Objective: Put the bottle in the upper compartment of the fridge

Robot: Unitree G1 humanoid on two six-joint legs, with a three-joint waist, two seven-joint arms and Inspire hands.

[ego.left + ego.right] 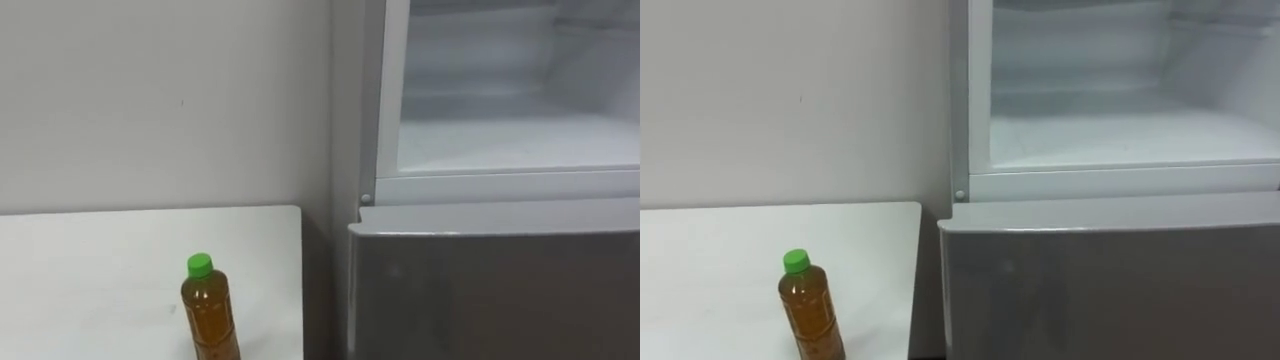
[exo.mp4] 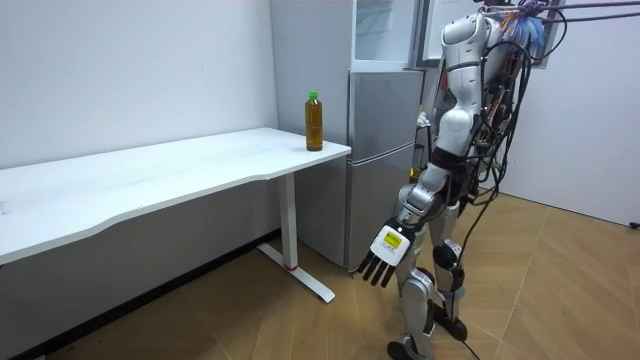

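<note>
- A long white table (image 2: 150,172) is set against a pale wall (image 1: 150,100); a wood floor (image 2: 250,320) is seen under it.
- A grey fridge (image 2: 380,150) is placed just beside the table's right end, with a narrow gap between them.
- The upper fridge compartment (image 1: 520,140) is seen open, white inside, with a bare shelf; the lower fridge door (image 1: 500,290) is shut.
- The robot is seen standing upright on the floor in front of the fridge, with the table's end at its left.
- The bottle (image 1: 210,310), amber liquid with a green cap, is stood upright on the table near the right edge, back from the far edge and untouched.
- The left hand (image 2: 385,252) is hung at the robot's side below table height, fingers straight and pointing down, nothing held.
- The bottle is placed well apart from that hand, higher up and nearer the wall.
- Bare table top is left all around the bottle; open floor is seen between the robot and the table's leg.
</note>
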